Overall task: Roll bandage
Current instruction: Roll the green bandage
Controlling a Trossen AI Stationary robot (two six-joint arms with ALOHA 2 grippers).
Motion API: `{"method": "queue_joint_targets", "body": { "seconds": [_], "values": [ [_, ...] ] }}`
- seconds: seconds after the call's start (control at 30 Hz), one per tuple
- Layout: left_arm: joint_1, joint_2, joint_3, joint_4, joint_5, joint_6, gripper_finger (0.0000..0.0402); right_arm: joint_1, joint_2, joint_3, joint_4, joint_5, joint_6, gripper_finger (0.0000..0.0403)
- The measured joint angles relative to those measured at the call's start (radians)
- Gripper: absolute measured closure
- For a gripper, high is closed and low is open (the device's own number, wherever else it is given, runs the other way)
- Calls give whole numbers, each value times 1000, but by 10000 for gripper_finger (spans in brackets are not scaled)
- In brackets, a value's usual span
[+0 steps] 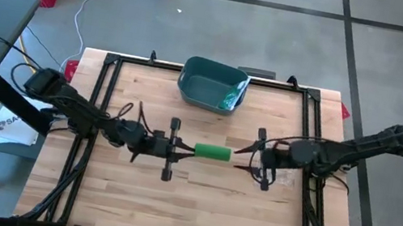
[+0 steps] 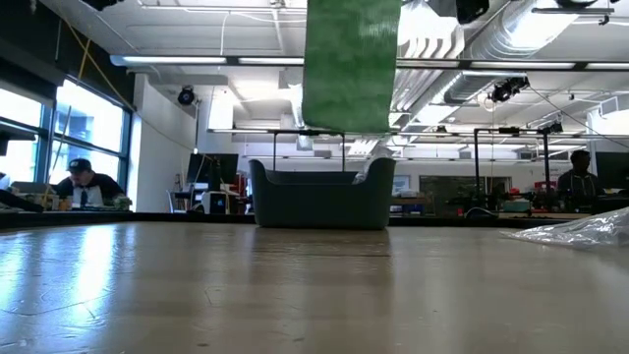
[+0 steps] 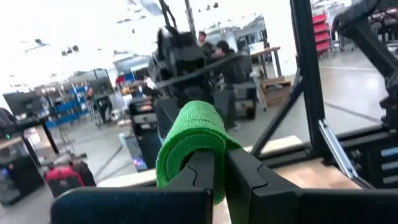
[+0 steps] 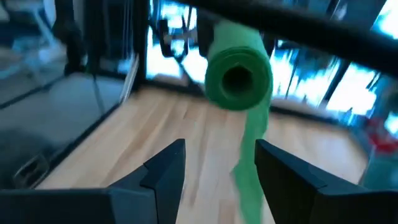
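Bench: pale wood planks inside a black frame; a teal bin stood at 12 o'clock.
Room: open workshop, a seated person beyond.
Bandage roll: green, mid-bench, raised.
Left pincer: clamped on the roll's end.
Right pincer: gaping, holding nothing, at the roll's 3 o'clock.

Green bandage roll, horizontal above table, loose tail hanging.

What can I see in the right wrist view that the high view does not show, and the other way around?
Only the right wrist view shows the roll's hollow core and a loose strip hanging from it. Only the high view shows the whole bin and the left end effector shut on the green bandage roll. Both show the roll and the open right end effector short of it.
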Motion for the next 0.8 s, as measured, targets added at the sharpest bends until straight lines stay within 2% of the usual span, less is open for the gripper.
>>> {"method": "queue_joint_targets", "body": {
  "seconds": [0.1, 0.23, 0.47, 0.8],
  "values": [
    [1, -39, 0, -4, 5, 15, 394, 36, 26, -41, 214, 56, -75, 219],
    [5, -68, 0, -5, 33, 16, 394, 91, 68, -14, 329, 121, -168, 219],
    [5, -75, -1, 5, 35, 9, 394, 161, 150, 55, 394, 284, -272, 219],
    [4, -75, -1, 19, 34, 7, 394, 147, 213, 89, 395, 300, -266, 219]
  ]
}}
